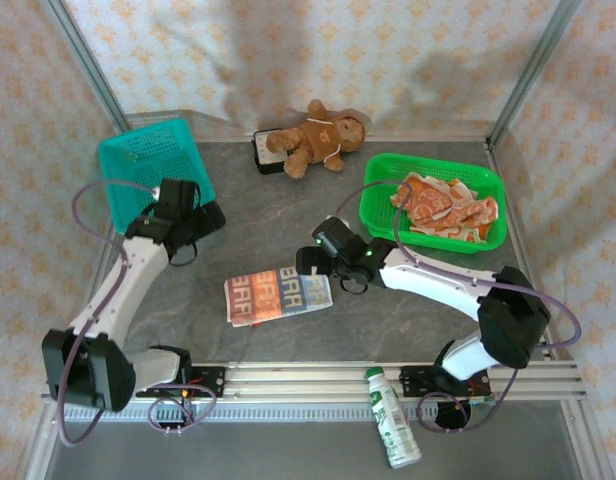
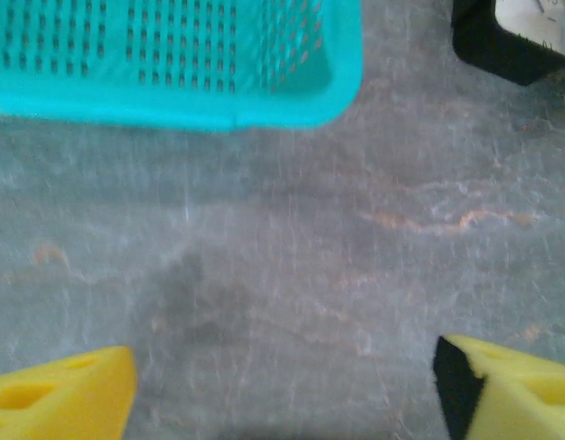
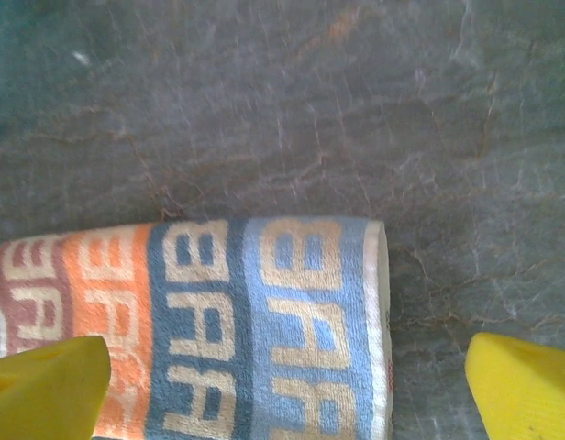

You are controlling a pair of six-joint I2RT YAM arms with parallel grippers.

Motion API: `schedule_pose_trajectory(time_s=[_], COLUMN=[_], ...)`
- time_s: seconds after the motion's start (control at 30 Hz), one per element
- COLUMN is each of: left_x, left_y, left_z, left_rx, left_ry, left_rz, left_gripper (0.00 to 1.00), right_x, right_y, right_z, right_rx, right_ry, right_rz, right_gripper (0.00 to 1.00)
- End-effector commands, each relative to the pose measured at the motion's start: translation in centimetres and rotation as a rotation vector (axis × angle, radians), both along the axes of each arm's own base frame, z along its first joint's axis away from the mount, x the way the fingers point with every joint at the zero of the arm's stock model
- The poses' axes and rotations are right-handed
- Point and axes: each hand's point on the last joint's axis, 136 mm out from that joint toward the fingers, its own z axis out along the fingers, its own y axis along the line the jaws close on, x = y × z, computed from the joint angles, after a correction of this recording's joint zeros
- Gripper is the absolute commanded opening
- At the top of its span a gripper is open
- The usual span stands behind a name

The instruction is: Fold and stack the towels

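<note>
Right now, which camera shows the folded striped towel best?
Top external: the whole striped towel lies folded flat on the table, every edge visible. The right wrist view shows the towel closer, with block letters and folded end, but crops its left and lower parts. The left wrist view faces the teal basket.

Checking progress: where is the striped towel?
Top view: the folded striped towel lies centre-front on the table, just left of the right gripper.
</note>
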Motion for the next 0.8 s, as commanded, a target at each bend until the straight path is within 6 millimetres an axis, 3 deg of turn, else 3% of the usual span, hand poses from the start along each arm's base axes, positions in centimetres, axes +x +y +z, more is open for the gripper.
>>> schedule_pose_trajectory(time_s=[0.0,0.2,0.33,0.53,0.77], left_x=[2.5,8.3,11.3,15.5,22.6], left_y=[2.4,3.9,3.2,-1.5,-8.5], left_z=[0.8,-0.9,-2.9,-5.3,-4.2], left_rx=[0.115,0.121,0.081,-0.146,-0.323], left_ry=[0.042,0.119,0.144,0.115,-0.030], left_rz=[-0.022,-0.030,-0.064,-0.112,-0.184], left_gripper=[0.89,0.91,0.92,0.88,0.89], right_x=[0.8,0.9,0.7,0.5,0.3], right_y=[-1.0,-1.9,-2.7,-4.2,-5.0], right_z=[2.0,2.5,2.5,2.0,1.2], right_rx=[-0.036,-0.036,-0.038,-0.049,-0.058], right_ry=[-0.065,-0.071,-0.072,-0.064,-0.039], right_rz=[-0.029,-0.047,-0.069,-0.115,-0.140], right_gripper=[0.99,0.99,0.99,0.99,0.99])
